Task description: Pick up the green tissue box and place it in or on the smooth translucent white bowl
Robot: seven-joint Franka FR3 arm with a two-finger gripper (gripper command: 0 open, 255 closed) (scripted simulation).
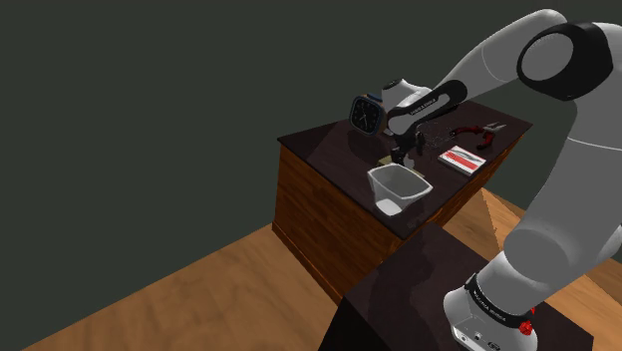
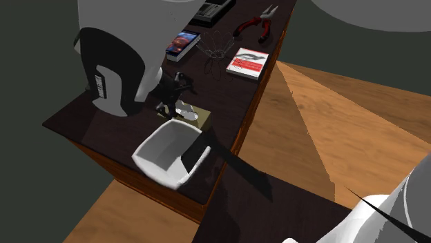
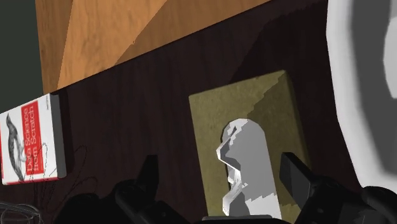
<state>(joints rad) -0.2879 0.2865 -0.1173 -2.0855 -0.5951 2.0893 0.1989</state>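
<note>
- The gripper (image 3: pixel 221 164) hung low over the tissue box (image 3: pixel 254 108) with its fingers (image 3: pixel 150 172) spread apart. The box top and its white tissue (image 3: pixel 245 165) sat in the gap; no clasp was visible.
- The tissue box was drawn olive-brown rather than green. It lay flat on the dark table (image 2: pixel 224 93), just beside the bowl (image 2: pixel 173 155), at about 1 o'clock from it in the second exterior view.
- The bowl was white, squarish with rounded corners, and upright near the table's edge. In the shoulder view it sat at 6 o'clock from the gripper.
- In the wrist view the bowl's pale wall rose close to the box, on the side away from the book — the nearest thing to the fingers.
- A red-and-white book (image 2: pixel 247 63) lay flat between 1 and 2 o'clock from the box in the second exterior view, well apart from it.
- A thin wire tangle (image 2: pixel 215 47) was at 1 o'clock from the box, between the book and a flat blue-and-red item (image 2: pixel 183 43) that lay at 12 o'clock from the box.
- Red-handled pliers (image 2: pixel 257 26) lay at 12 o'clock from the book, near the far end of the table.
- A dark-faced clock (image 1: pixel 366 113) stood at 11 o'clock from the bowl in the shoulder view.
- The arm's big white link (image 2: pixel 117 55) covered the table at 10 o'clock from the box in the second exterior view.
- A wood floor (image 2: pixel 331 117) lay beyond the table edge.
</note>
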